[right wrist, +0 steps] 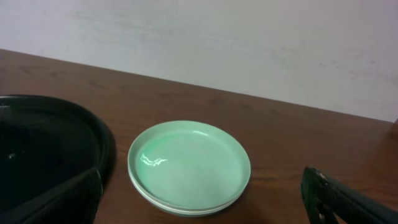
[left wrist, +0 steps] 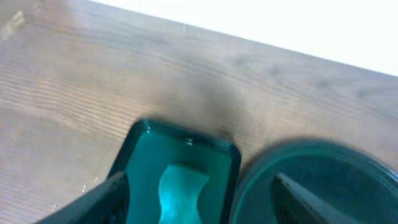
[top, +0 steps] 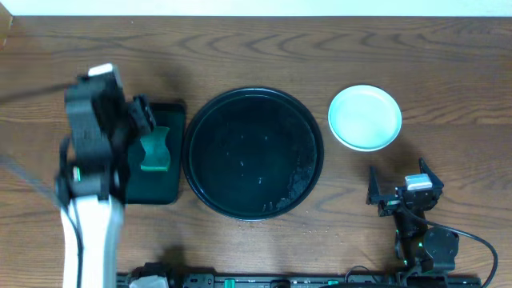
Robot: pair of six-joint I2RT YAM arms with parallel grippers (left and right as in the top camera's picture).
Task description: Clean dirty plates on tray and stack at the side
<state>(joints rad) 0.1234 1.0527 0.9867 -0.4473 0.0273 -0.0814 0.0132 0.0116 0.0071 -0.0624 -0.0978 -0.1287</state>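
Plates (top: 365, 118) stacked right of tray (top: 240, 136), sponge (top: 154, 152) below left jaws (apart), right jaws apart

Dark brown wood-grain table (top: 264, 48), grain running lengthwise, plain off-white wall (right wrist: 236, 43) meeting far edge, soft even light, faint sheen on tabletop, pale strip along top of overhead view
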